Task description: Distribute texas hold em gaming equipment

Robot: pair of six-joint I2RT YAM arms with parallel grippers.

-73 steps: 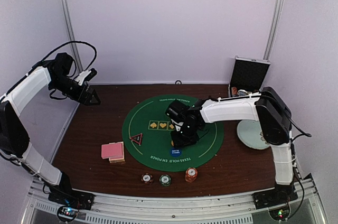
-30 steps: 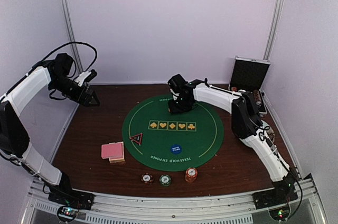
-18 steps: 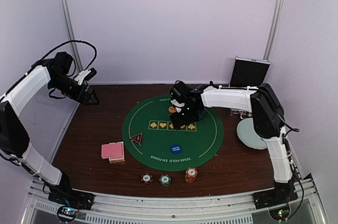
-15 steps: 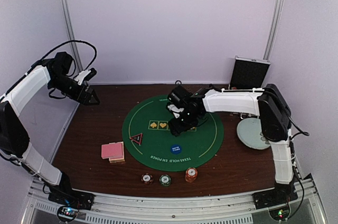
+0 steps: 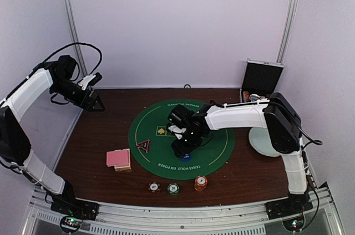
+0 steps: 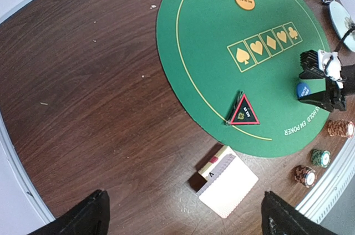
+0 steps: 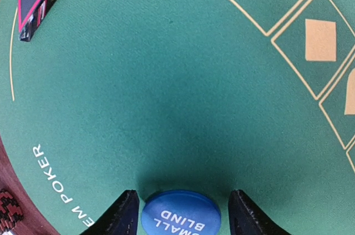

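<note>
A blue disc (image 7: 180, 216) marked SMALL BLIND lies on the green mat (image 5: 150, 129). My right gripper (image 7: 183, 202) is low over it, open, with one finger on each side and a thin gap at both. The top view hides part of the disc under the right gripper (image 5: 182, 147). The card deck (image 5: 118, 159) sits on the wood left of the mat, also in the left wrist view as the deck (image 6: 227, 185). Three striped chip stacks (image 5: 173, 189) line the near edge. An orange disc (image 6: 244, 0) rests at the mat's far side. My left gripper (image 6: 188, 224) hangs high at the far left, wide open and holding nothing.
A black-and-red ALL IN triangle (image 5: 143, 146) lies on the mat's left part. The black-and-silver case (image 5: 260, 80) stands open at the back right, with the pale plate (image 5: 260, 143) on the table in front of it. The white frame posts and walls close in the table.
My right arm swung from the mat's far edge back toward the near side and came down over the blue disc. The left arm has not moved.
</note>
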